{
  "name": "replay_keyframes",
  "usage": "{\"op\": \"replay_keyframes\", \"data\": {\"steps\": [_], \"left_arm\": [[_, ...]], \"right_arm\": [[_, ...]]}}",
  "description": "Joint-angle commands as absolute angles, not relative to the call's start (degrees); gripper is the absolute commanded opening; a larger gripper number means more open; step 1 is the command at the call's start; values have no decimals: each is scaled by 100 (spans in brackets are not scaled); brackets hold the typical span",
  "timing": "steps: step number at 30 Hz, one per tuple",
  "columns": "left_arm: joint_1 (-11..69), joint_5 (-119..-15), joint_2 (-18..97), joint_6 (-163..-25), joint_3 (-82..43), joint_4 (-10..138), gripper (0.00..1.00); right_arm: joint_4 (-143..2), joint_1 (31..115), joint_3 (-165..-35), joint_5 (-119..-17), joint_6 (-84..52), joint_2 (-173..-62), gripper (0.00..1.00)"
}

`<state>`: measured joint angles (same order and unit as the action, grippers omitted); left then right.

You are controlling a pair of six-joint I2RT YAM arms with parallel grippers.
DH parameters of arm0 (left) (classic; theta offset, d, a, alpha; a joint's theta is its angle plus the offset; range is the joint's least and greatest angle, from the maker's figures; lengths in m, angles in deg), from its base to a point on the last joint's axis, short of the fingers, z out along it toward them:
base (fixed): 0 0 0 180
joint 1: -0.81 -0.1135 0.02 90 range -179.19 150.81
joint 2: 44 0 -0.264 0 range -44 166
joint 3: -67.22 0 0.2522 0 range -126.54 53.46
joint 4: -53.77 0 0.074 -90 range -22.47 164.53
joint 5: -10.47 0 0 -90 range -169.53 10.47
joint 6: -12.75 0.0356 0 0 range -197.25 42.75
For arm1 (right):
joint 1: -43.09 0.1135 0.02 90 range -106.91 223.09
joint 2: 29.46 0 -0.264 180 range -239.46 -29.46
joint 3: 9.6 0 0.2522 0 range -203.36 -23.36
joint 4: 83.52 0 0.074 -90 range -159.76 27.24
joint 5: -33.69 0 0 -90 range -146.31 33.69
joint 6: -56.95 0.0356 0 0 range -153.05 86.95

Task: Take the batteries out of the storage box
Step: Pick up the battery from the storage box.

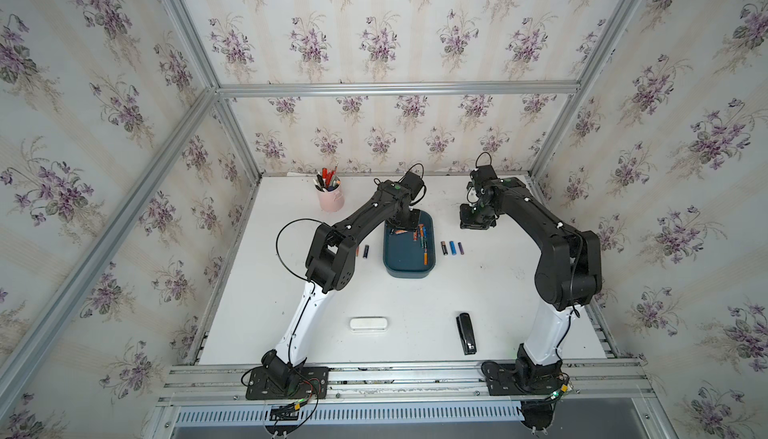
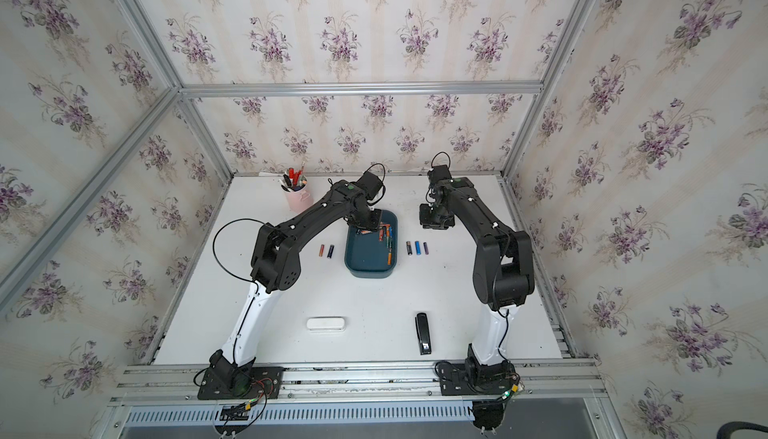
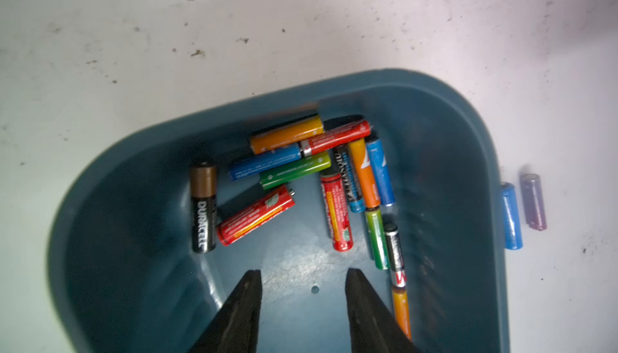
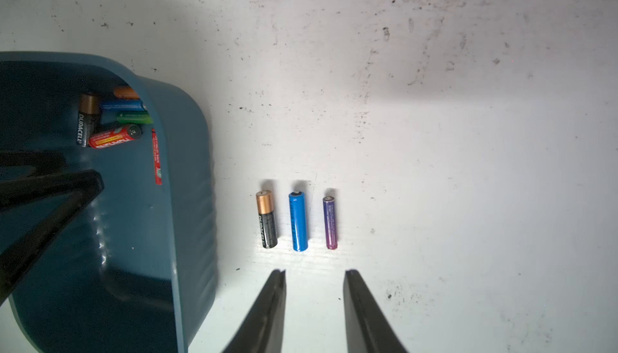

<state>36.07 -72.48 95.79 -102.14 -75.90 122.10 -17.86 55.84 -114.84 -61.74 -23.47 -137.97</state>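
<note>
The dark teal storage box (image 1: 406, 259) stands mid-table in both top views, with several batteries (image 3: 294, 170) of mixed colours piled at its far end. My left gripper (image 3: 302, 272) hangs open inside the box over bare floor, just short of a red battery (image 3: 255, 216) and a black-and-copper one (image 3: 203, 206); nothing is between its fingers. My right gripper (image 4: 314, 272) is open above the table to the right of the box (image 4: 187, 174), empty. Beyond its tips lie three batteries in a row: black-and-copper (image 4: 266, 219), blue (image 4: 298, 221) and purple (image 4: 330, 222).
Two more batteries (image 2: 326, 251) lie on the table left of the box. A pink cup of pens (image 1: 330, 198) stands at the back left. A white oblong case (image 1: 369, 324) and a black stapler (image 1: 466, 333) lie near the front edge.
</note>
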Motion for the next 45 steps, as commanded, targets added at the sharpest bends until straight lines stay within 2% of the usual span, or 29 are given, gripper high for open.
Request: {"op": "replay_keyframes", "data": {"steps": [1,12,29,45], "left_arm": [[3629,-7003,9724,-10342,-7644,11850,47],[3708,-7043,10130,-10450,-7807,11821,46],[3737,-7233,10045,-10431,-7506,11808,34],[3728,-7292,9856,-10406,-7237,11744,36]], "right_arm": [[-1649,5552,-11520,-6158,-2413,-13734,35],[-1605,5487,-11499,-6149,-2470,-13678,35],[-1598,5484,-11468,-6166,-2479,-13664,35],[-1623,5486,-11425,-6168,-2470,-13643,35]]}}
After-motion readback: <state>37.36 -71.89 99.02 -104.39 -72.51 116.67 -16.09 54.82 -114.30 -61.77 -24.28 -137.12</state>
